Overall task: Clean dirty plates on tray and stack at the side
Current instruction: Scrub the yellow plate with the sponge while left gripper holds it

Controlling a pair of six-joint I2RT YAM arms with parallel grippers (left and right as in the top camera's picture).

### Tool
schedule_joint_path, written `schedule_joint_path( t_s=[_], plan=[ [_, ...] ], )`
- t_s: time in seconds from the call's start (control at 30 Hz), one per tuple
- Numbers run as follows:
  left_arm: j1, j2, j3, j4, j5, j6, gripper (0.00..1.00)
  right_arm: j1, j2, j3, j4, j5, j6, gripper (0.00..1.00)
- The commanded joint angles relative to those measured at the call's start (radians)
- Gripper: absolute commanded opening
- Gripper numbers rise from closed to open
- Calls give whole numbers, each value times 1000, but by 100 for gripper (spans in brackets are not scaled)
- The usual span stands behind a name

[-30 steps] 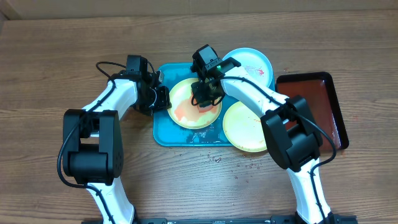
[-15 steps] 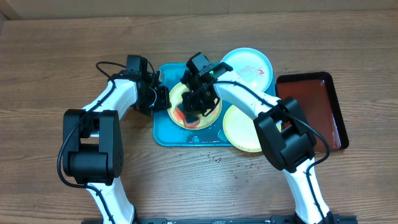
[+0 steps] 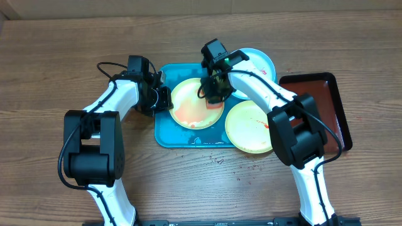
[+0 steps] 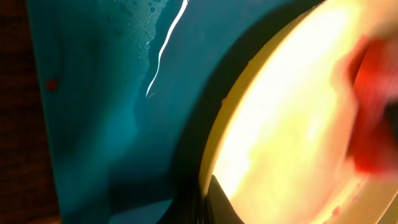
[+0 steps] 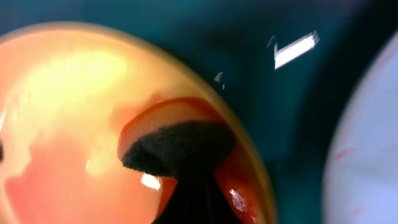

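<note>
A pale yellow-green plate (image 3: 187,105) smeared orange-red lies on the turquoise tray (image 3: 164,134). My left gripper (image 3: 164,99) is shut on the plate's left rim; in the left wrist view the fingers (image 4: 208,202) pinch the rim of the plate (image 4: 286,118). My right gripper (image 3: 213,93) is shut on a dark sponge (image 5: 177,148) and presses it on the plate (image 5: 68,112) near its right rim, in red sauce. A second yellow-green plate (image 3: 248,129) overlaps the tray's right edge. A pale blue-white plate (image 3: 259,64) lies at the back right.
A dark red, black-rimmed tray (image 3: 323,110) lies at the far right on the wooden table. Water drops dot the table in front of the turquoise tray. The blue-white plate (image 5: 367,162) lies close to my right gripper.
My right gripper swept the sponge toward the plate's middle-left, then back up to the right rim. The left gripper has kept its hold on the plate's left rim.
</note>
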Motion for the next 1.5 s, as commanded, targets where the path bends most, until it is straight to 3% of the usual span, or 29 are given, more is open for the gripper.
schedule_joint_path(
  t_s=[0.0,0.27,0.47,0.6,0.77,0.93,1.23,1.47],
  plan=[
    [7,24,-26,0,-56,11,4,14,24,1,65,38,-14,4],
    [7,24,-26,0,-56,11,4,122,57,2,119,-161,11,4],
    [7,24,-26,0,-56,11,4,152,56,52,-25,-216,10,4],
    [7,24,-26,0,-56,11,4,119,56,84,-158,-183,-24,4],
    [7,24,-26,0,-60,11,4,58,56,94,-261,47,-23,4],
    [7,24,-26,1,-60,11,4,13,56,94,-182,143,-23,4],
    [7,24,-26,4,-59,3,4,53,57,80,102,-151,16,4],
    [7,24,-26,4,-59,3,4,125,57,80,1,-186,11,4]
  ],
)
